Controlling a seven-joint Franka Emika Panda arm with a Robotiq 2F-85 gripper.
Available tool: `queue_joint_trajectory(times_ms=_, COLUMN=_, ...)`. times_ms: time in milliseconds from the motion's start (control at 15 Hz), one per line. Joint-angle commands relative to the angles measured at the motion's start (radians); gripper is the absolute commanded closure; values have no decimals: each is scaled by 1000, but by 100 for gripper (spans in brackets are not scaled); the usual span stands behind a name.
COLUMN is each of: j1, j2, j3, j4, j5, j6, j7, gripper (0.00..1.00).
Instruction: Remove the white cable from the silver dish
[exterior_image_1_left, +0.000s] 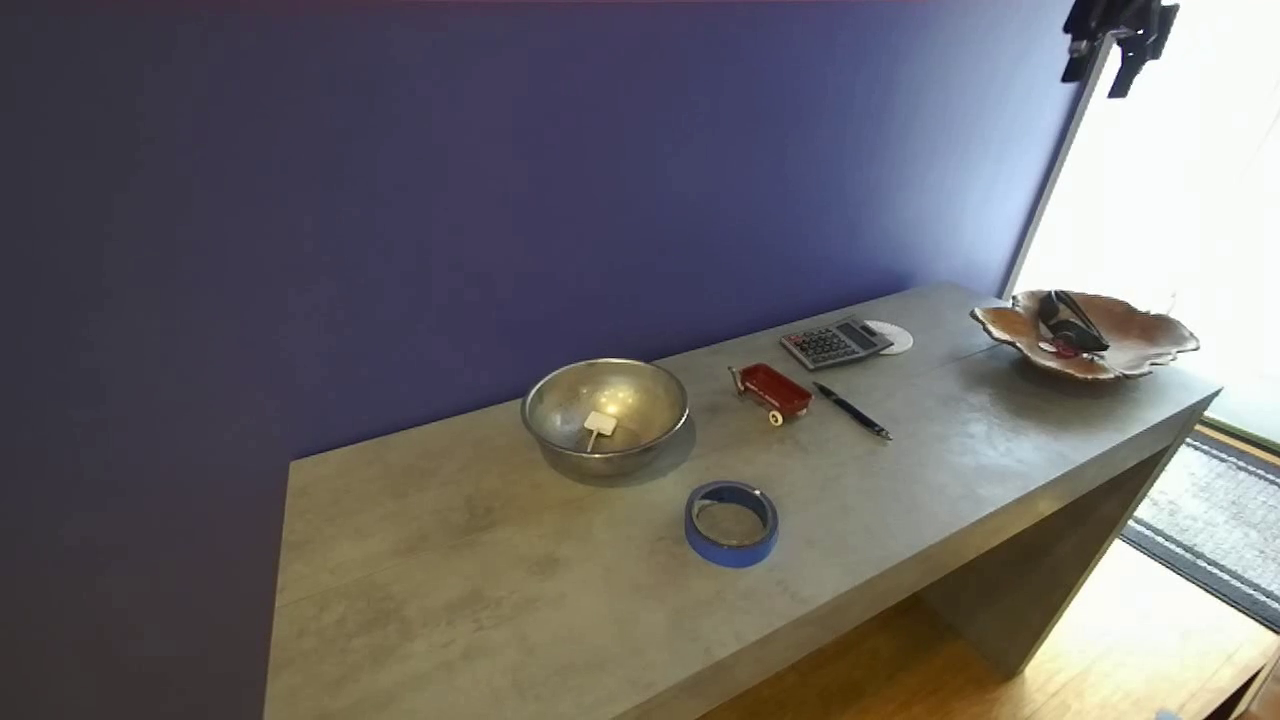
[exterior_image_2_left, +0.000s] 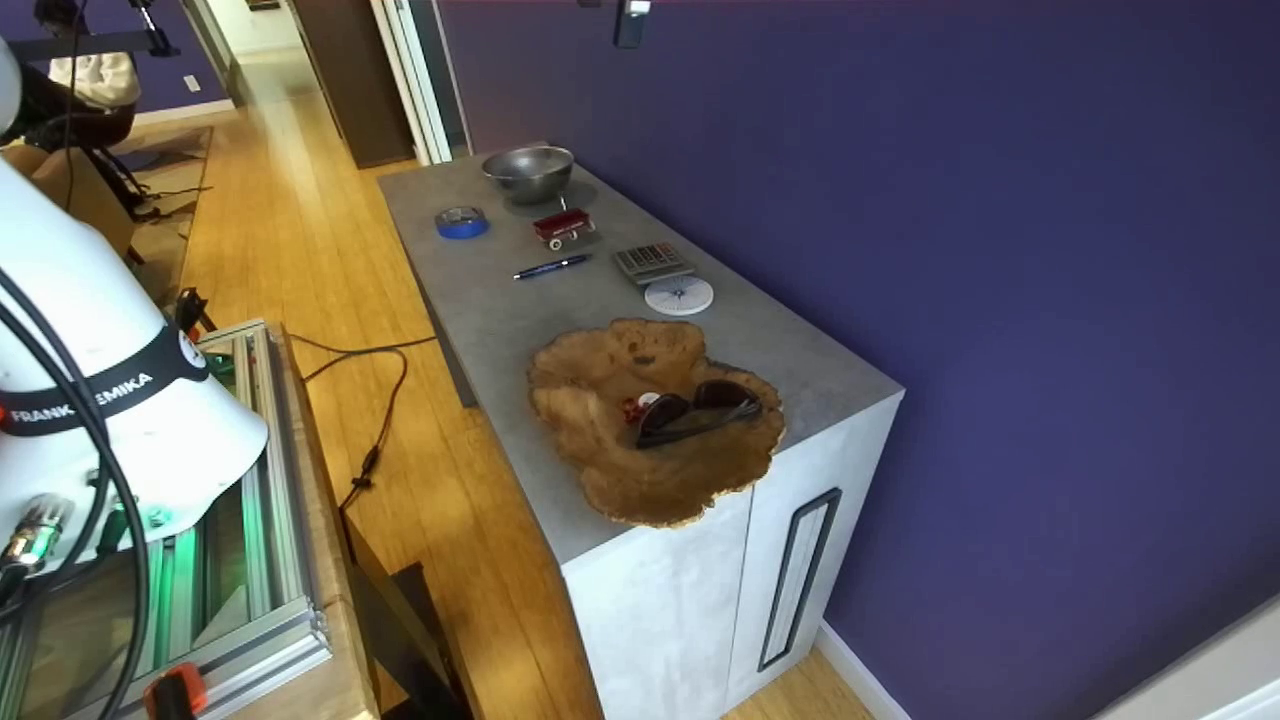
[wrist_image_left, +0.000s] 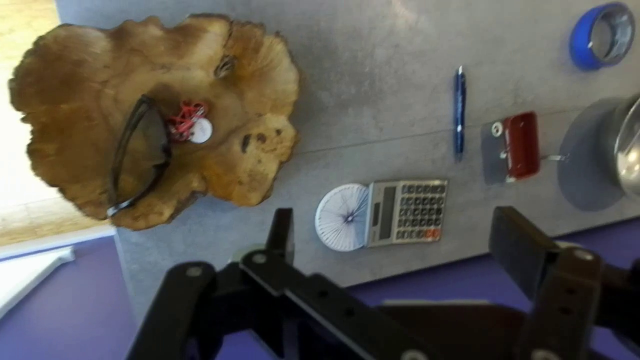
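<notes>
The silver dish (exterior_image_1_left: 612, 464) is a round shiny metal bowl standing upright on the grey counter near the wall. It shows in both exterior views (exterior_image_2_left: 530, 182) and is cut off at the right edge of the wrist view (wrist_image_left: 629, 155). The white cable (exterior_image_1_left: 600, 424), a small white block with a short thin lead, lies inside the dish; the dish wall hides it in the other views. My gripper (exterior_image_1_left: 1097, 80) is high above the counter's far end, well apart from the dish. In the wrist view its fingers (wrist_image_left: 392, 220) are wide apart with nothing between them.
A blue tape ring (exterior_image_1_left: 732, 550), a red toy wagon (exterior_image_1_left: 777, 390) and a pen (exterior_image_1_left: 852, 411) lie near the dish. A calculator (wrist_image_left: 407, 212) rests on a white disc (wrist_image_left: 340, 220). A wavy-edged plate (exterior_image_2_left: 590, 400) holds sunglasses (exterior_image_2_left: 700, 410). A purple wall (exterior_image_1_left: 450, 200) runs along the counter.
</notes>
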Motion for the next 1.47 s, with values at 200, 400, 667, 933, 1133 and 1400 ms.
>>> queue_joint_trajectory(times_ms=200, j1=163, j2=73, j3=239, j4=8, j5=2, j6=73, j7=191, gripper=0)
queue_joint_trajectory(times_ms=400, j1=174, j2=76, j3=260, j4=3, j5=7, j6=73, j7=192, gripper=0)
queue_joint_trajectory(times_ms=667, j1=156, j2=78, j3=245, j4=3, j5=6, j6=71, j7=178, gripper=0)
queue_joint_trajectory(times_ms=933, j1=183, j2=161, j3=282, j4=16, j5=29, j6=188, j7=260, gripper=0)
queue_joint_trajectory(times_ms=1133, j1=256, j2=267, j3=356, j4=71, j5=-27, j6=272, j7=316, gripper=0)
queue_joint_trajectory(times_ms=1400, j1=376, j2=449, j3=415, j4=207, j5=-124, j6=389, j7=445, gripper=0)
